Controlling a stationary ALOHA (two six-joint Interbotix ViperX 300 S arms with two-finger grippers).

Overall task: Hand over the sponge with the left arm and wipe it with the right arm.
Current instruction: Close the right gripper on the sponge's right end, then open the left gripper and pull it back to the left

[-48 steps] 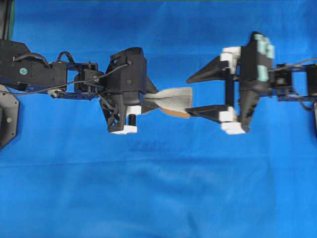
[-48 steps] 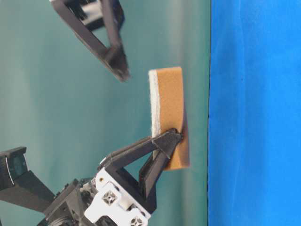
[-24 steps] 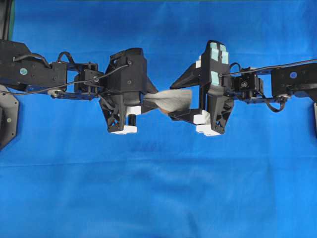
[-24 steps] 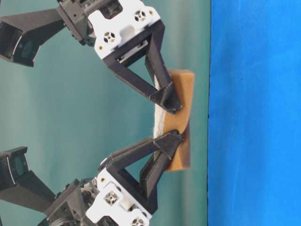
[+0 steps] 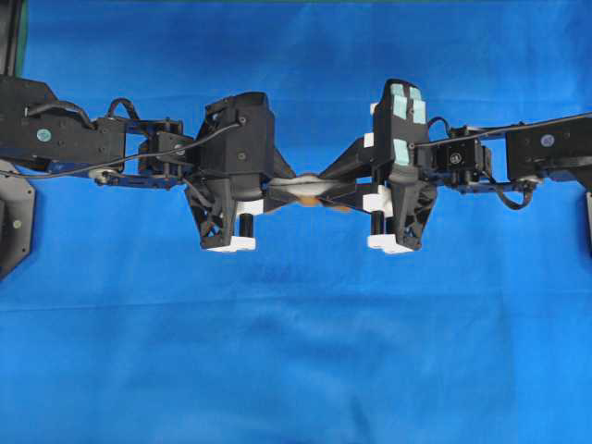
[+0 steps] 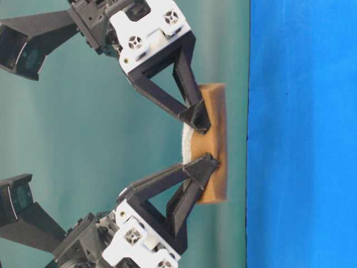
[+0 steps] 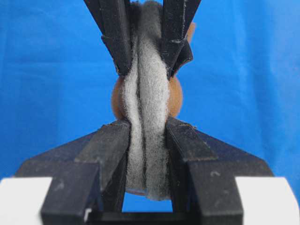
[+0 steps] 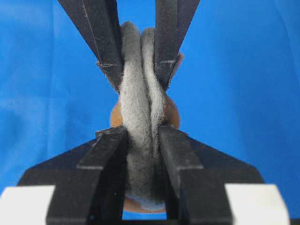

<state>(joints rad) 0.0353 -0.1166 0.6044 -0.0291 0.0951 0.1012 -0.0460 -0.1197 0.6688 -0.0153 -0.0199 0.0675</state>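
Blue cloth (image 5: 296, 370) is covering the surface beneath both arms. Above its middle, the sponge (image 5: 310, 191) is hanging clear of the cloth, folded so that its grey face is pressing together and its orange layer is bulging outward. On the left, the left pincer (image 5: 282, 190) is clamping one end, jaws nearly closed on it. On the right, the right pincer (image 5: 324, 185), marked with teal patches, is squeezing the opposite end, jaws drawn narrow against the sponge.
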